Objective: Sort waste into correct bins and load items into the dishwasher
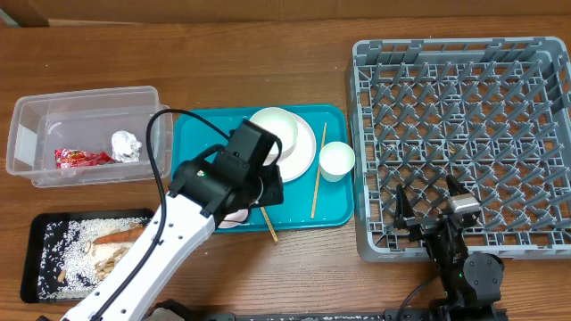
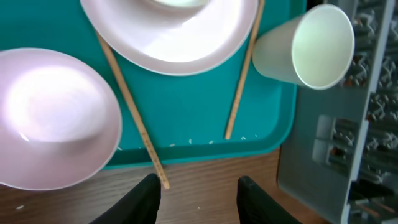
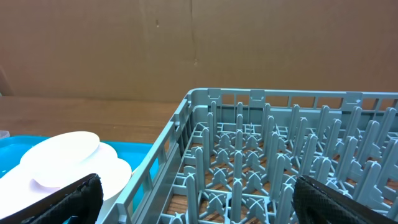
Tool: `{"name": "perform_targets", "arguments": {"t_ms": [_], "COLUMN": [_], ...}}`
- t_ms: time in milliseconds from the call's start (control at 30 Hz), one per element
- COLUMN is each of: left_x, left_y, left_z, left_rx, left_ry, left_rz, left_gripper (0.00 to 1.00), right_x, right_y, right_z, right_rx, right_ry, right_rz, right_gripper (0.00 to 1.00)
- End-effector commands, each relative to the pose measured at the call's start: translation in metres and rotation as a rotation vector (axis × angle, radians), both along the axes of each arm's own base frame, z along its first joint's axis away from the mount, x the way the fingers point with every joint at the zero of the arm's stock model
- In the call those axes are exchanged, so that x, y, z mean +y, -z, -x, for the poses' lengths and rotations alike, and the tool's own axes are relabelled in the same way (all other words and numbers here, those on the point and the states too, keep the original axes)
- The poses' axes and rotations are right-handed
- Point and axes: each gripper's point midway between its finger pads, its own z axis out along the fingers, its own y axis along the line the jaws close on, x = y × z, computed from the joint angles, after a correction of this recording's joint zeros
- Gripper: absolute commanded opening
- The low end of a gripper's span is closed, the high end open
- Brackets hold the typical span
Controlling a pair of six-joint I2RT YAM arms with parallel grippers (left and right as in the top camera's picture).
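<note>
Chopsticks (image 2: 241,74) lie on the tray (image 2: 193,118), flanking the plate (image 2: 180,43), with the cup (image 2: 317,46) at its right edge. Left gripper (image 2: 198,194) hovers above, jaws apart, empty. Right gripper (image 1: 431,207) spread wide over the rack (image 1: 464,116).

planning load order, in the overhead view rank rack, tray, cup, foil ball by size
1. rack
2. tray
3. cup and foil ball: about alike, not ranked

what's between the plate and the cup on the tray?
A single chopstick lies on the tray between plate and cup; clearest in the left wrist view, also overhead.
</note>
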Motion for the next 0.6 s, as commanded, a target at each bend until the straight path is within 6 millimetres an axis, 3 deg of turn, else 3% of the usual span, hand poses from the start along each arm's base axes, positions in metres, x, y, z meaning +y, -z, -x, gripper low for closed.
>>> {"name": "perform_targets", "arguments": {"t_ms": [0, 67, 167, 367, 467, 567], "left_x": [0.024, 0.034, 0.043, 0.069, 0.068, 0.075], "left_y": [-0.009, -0.016, -0.043, -0.092, -0.102, -0.102], "left_z": [-0.020, -0.028, -0.036, -0.033, -0.030, -0.031], "left_rx": [-0.037, -0.045, -0.060, -0.067, -0.079, -0.089], "left_ry": [-0.098, -0.087, -0.020, -0.012, 0.035, 0.034], "left_rz": [-0.014, 0.012, 0.115, 0.236, 0.291, 0.275], "left_gripper": [0.44, 0.46, 0.48, 0.52, 0.54, 0.52], "right_x": [0.001, 0.001, 0.001, 0.001, 0.005, 0.024], "right_y": [0.001, 0.001, 0.001, 0.001, -0.001, -0.018], "right_z": [0.000, 0.000, 0.000, 0.000, 0.001, 0.007], "right_rx": [-0.007, -0.007, -0.007, -0.007, -0.013, -0.082], "right_ry": [-0.004, -0.004, -0.004, -0.005, -0.033, -0.144], "right_rz": [0.003, 0.003, 0.003, 0.003, -0.018, -0.020], "right_gripper": [1.00, 1.00, 1.00, 1.00, 1.00, 1.00]}}
